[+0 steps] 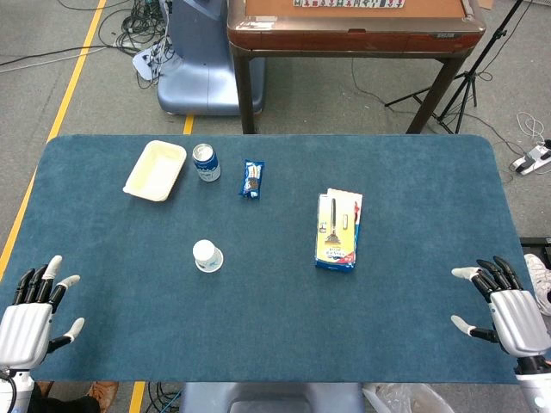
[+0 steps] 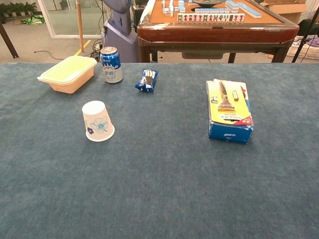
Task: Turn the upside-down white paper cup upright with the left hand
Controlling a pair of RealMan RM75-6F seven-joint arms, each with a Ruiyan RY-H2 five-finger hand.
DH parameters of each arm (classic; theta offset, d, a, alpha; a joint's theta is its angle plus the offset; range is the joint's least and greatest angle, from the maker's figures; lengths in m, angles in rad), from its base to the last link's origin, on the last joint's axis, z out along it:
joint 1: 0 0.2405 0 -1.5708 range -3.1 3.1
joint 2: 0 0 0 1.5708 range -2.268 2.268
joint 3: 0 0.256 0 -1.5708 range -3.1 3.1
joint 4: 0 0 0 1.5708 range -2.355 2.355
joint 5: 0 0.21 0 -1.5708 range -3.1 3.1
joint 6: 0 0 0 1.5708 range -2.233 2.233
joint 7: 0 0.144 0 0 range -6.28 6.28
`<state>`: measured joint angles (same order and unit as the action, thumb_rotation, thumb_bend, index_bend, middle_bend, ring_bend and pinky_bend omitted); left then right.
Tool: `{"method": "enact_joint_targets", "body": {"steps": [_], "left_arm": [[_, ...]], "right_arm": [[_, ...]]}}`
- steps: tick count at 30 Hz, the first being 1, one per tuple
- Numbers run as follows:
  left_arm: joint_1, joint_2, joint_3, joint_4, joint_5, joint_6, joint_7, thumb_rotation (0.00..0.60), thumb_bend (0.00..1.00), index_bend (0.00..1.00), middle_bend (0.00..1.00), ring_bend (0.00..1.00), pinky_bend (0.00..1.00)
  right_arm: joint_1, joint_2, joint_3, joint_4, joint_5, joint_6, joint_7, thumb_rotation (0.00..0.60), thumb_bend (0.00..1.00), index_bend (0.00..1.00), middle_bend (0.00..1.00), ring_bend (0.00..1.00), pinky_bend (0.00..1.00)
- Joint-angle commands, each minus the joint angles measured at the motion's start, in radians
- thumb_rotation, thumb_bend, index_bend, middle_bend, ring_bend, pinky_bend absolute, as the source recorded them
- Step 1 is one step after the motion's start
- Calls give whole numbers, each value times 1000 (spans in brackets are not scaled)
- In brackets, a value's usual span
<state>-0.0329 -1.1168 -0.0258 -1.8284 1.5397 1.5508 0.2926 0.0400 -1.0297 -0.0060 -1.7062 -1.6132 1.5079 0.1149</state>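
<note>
Head and chest views of a blue-covered surface. The white paper cup, printed with a blue flower, stands upside down, rim on the cloth, in the left-centre part of the surface, touching nothing. Behind it, toward the far edge, lie a pale shallow container, an upright blue-and-white can just beside that container, and a small blue snack packet to the can's right. A flat blue-and-yellow box lies well apart on the right half.

The left robot hand hovers at the near left corner, fingers spread and holding nothing, well apart from the cup. The right robot hand hovers at the near right corner, likewise with fingers apart and empty. Both appear only in the head view. A wooden game table carrying tiles stands beyond the far edge.
</note>
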Motion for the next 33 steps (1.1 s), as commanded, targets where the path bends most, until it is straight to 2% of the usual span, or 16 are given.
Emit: {"method": "enact_joint_targets", "body": {"steps": [1, 10, 18, 25, 29, 33], "left_arm": [[-1, -1, 1, 0, -2, -4, 0, 600, 206, 233, 0, 12, 0], [-7, -1, 4, -3, 4, -12, 10, 600, 206, 233, 0, 13, 0], [-49, -1, -17, 28, 26, -46, -19, 600, 206, 234, 7, 27, 0], [-153, 22, -66, 62, 19, -158, -88, 600, 206, 239, 57, 83, 0], [-228, 27, -97, 75, 6, -243, -118, 600, 206, 275, 154, 159, 0], [-311, 19, -124, 106, -7, -340, -152, 600, 206, 317, 157, 161, 8]], "right_arm": [[-1, 0, -1, 0, 3, -3, -1, 600, 54, 298, 292, 137, 74], [-2, 3, -1, -5, 3, -1, 5, 600, 54, 298, 292, 136, 75], [-1, 12, 6, -14, 7, 3, 2, 600, 54, 298, 292, 137, 75], [14, 39, 24, -46, 1, 5, -30, 600, 54, 298, 292, 137, 74], [25, 57, 33, -70, 0, -3, -53, 600, 54, 298, 292, 137, 74], [31, 62, 32, -90, -3, -11, -65, 600, 54, 298, 292, 137, 75]]}}
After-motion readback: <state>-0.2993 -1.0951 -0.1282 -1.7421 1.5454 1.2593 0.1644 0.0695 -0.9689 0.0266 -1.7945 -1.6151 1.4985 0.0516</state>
